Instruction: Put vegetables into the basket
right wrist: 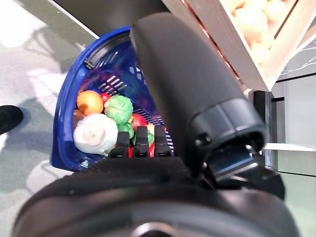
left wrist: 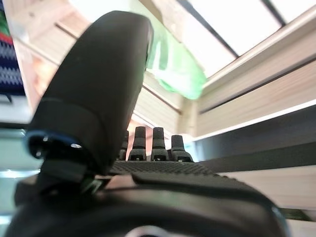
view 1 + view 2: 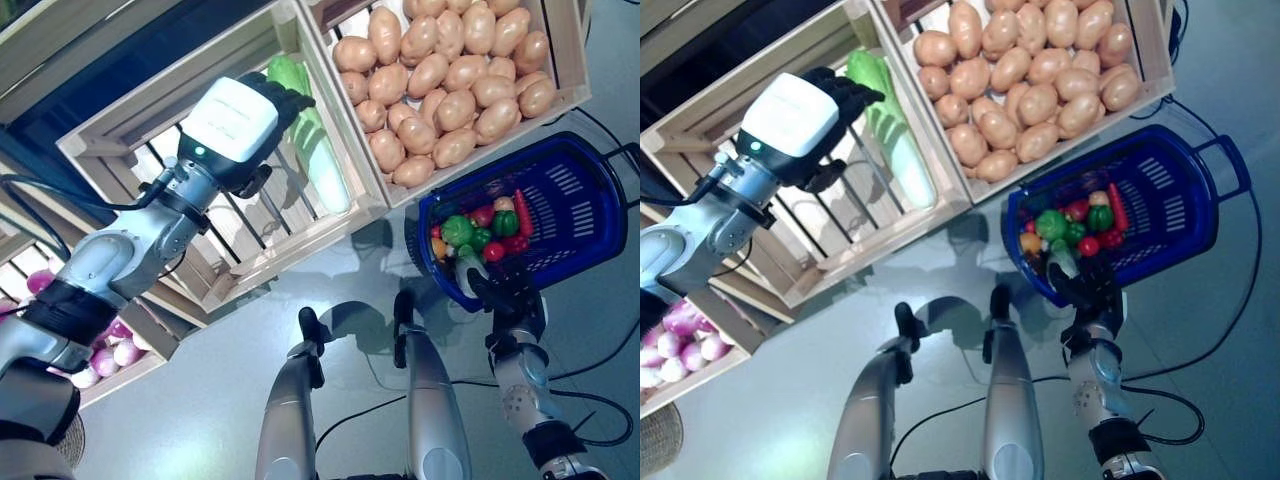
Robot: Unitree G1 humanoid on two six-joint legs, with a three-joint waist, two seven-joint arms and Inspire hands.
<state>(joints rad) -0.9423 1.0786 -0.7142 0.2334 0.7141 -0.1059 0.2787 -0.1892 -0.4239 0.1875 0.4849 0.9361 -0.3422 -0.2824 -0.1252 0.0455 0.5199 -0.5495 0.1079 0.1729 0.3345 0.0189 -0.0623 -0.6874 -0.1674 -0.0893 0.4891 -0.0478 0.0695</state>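
Where the blue basket (image 3: 575, 215) stands on the pale floor (image 3: 1200, 330), tilted toward the wooden crates, it already holds a heap of vegetables (image 3: 485, 228): green peppers, red tomatoes, a red chilli, an orange piece and a white one, all gathered in its left end. The right hand (image 3: 500, 290) rests at the basket's near rim, just beside that heap; its own wrist view shows the fingers (image 1: 140, 138) lying straight in a row toward the rim, with the thumb standing clear, and nothing between them. One handle of the basket sticks out at the far side.

Just beside the basket, a crate of potatoes (image 3: 445, 75) is filled nearly to its rim. Next to it, sharing a wall, is a slatted crate (image 3: 150, 130) that holds a long pale-green cabbage (image 3: 315, 150) lying against the dividing wall. The left hand (image 3: 825, 105), with a white cover on its back, hovers over this slatted crate, close to the leafy end of the cabbage. Its wrist view shows the fingers (image 2: 158, 143) straight and the thumb raised, the cabbage just past them; whether they touch it cannot be told, and nothing is held.

Lower left, a further crate holds purple-and-white onions (image 3: 680, 335).
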